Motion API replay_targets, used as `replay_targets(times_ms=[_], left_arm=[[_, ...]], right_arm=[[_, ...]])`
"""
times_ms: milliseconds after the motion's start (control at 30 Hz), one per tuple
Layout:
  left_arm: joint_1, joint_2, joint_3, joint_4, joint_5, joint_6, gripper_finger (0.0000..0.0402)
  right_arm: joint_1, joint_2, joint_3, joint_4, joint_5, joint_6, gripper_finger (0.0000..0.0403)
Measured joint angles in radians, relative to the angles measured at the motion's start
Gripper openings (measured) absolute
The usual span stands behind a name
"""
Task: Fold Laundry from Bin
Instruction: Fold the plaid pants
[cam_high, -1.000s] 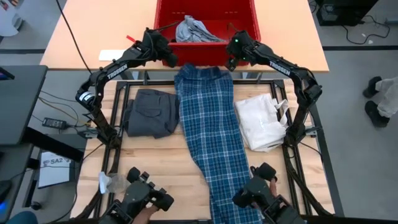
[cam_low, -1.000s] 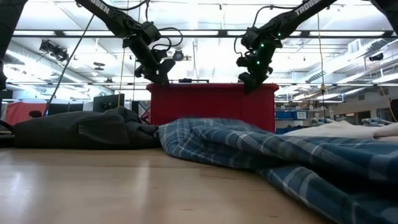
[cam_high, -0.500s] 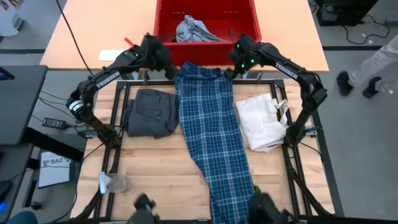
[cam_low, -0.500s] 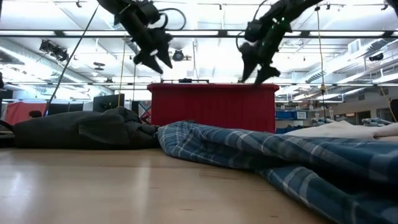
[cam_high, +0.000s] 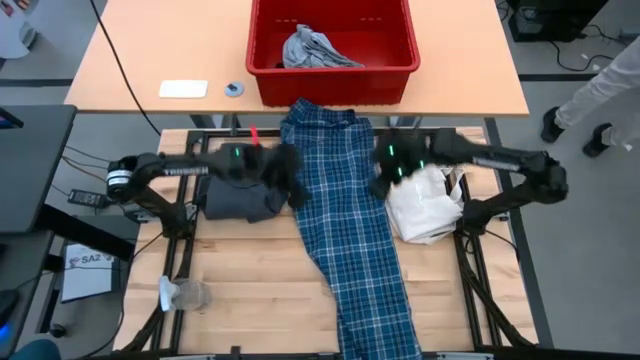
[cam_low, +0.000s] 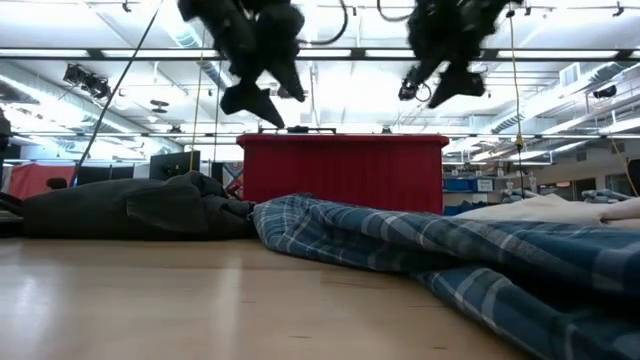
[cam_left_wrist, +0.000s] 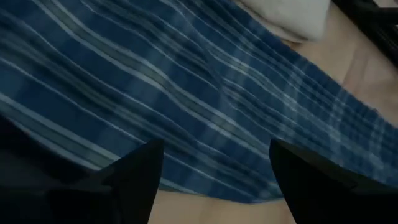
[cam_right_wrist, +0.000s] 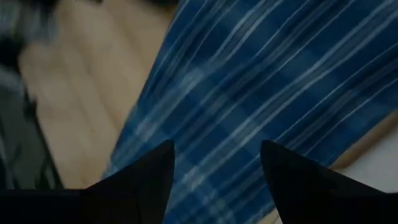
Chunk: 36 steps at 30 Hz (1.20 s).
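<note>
The blue-and-white plaid garment (cam_high: 345, 220) lies spread down the middle of the high view, its top end just below the red bin (cam_high: 332, 78) at upper centre and its lower end running off the bottom edge. The left gripper (cam_high: 290, 185) hangs over the garment's left edge, about mid-frame, with the folded dark grey piece (cam_high: 238, 195) just to its left. The right gripper (cam_high: 382, 182) hangs over the garment's right edge at the same height, next to the white fabric bag (cam_high: 425, 205).

Both wrist views look down past spread fingers onto plaid cloth, nothing between them, so both grippers are released and empty. In the low view both hang high in the frame, clear of the cloth. A light grey piece (cam_high: 312, 48) sits crumpled inside the bin.
</note>
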Motion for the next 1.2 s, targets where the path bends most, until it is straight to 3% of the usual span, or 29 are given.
replay_targets(times_ms=[200,333,467,600,733,1033,1200], left_arm=[[-0.359,0.062,-0.023,0.164,-0.265,-0.396,0.0297],[-0.547,0.163,-0.025,0.262,-0.402,-0.572,0.0297],[-0.675,0.264,-0.025,0.325,-0.405,-0.832,0.0297],[-0.783,0.343,-0.022,0.498,-0.401,-1.04,0.0297],[-0.842,0.436,0.043,0.515,-0.397,-1.093,0.0297],[-0.832,0.604,0.186,0.517,-0.4,-1.098,0.0296],[-0.82,0.668,0.233,0.52,-0.396,-1.111,0.0265]], right_arm=[[0.318,-0.111,-0.206,0.067,0.165,0.1,0.0244],[0.503,-0.169,-0.32,0.214,0.229,0.187,0.0244],[0.623,-0.181,-0.399,0.361,0.277,0.279,0.0244],[0.702,-0.156,-0.429,0.456,0.296,0.357,0.0244],[0.755,-0.109,-0.424,0.502,0.337,0.409,0.0244],[0.851,-0.004,-0.422,0.566,0.406,0.613,0.0244],[0.905,0.045,-0.422,0.572,0.43,0.72,0.0235]])
